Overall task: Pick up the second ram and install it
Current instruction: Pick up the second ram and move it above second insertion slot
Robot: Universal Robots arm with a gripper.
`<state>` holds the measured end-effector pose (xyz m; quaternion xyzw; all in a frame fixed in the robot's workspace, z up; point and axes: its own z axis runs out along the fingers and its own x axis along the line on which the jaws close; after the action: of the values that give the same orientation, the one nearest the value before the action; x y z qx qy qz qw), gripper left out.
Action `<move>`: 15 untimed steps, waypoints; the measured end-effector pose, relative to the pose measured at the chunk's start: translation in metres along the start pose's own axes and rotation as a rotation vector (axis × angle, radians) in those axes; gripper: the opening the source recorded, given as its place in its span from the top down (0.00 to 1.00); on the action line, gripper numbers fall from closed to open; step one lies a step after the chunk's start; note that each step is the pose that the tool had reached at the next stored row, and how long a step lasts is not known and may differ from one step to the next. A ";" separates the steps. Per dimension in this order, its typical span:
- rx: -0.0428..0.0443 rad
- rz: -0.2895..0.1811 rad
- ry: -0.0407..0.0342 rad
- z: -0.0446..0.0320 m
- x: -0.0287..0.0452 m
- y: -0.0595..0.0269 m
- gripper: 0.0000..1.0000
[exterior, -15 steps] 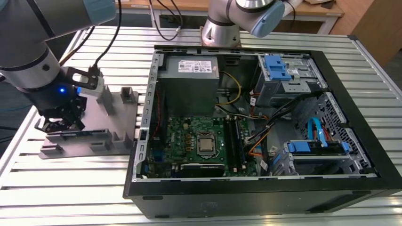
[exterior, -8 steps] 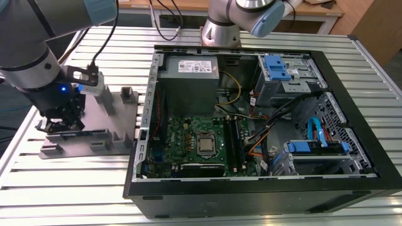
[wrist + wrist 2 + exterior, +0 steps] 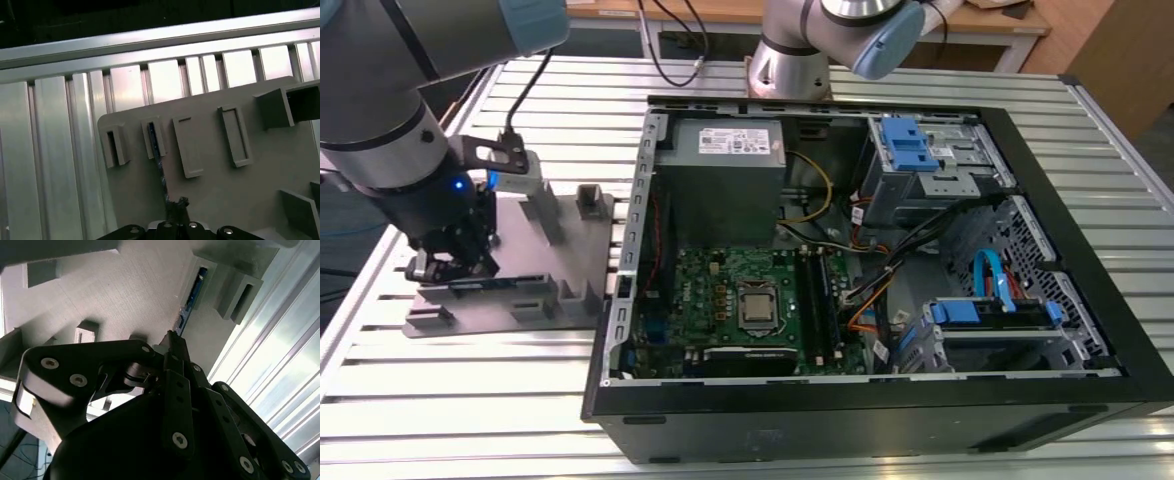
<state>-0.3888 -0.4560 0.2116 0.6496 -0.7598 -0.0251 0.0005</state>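
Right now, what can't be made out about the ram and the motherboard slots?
Chips and label of the second ram: edge-on in both wrist views; the gripper partly covers it in the exterior view.
Motherboard slots: filled or empty, too small in the exterior view.

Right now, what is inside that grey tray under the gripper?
The second ram stands on edge in the grey tray, its far end slotted; the gripper, shut on it, covers its near end.

Counts on the tabletop
One grey tray (image 3: pixel 574 270), apparently one ram stick (image 3: pixel 155 145) in it, one open computer case (image 3: pixel 1067 390) with two blue drive brackets (image 3: pixel 907 145), two robot arms (image 3: pixel 387 130), one gripper (image 3: pixel 454 275).
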 end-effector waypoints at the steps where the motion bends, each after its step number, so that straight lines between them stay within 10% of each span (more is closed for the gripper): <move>1: -0.0004 -0.013 0.0004 0.0000 0.0000 0.0000 0.93; 15: -0.0058 -0.183 0.0071 0.0001 0.0000 0.0000 0.93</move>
<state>-0.3888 -0.4560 0.2115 0.7163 -0.6973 -0.0249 0.0028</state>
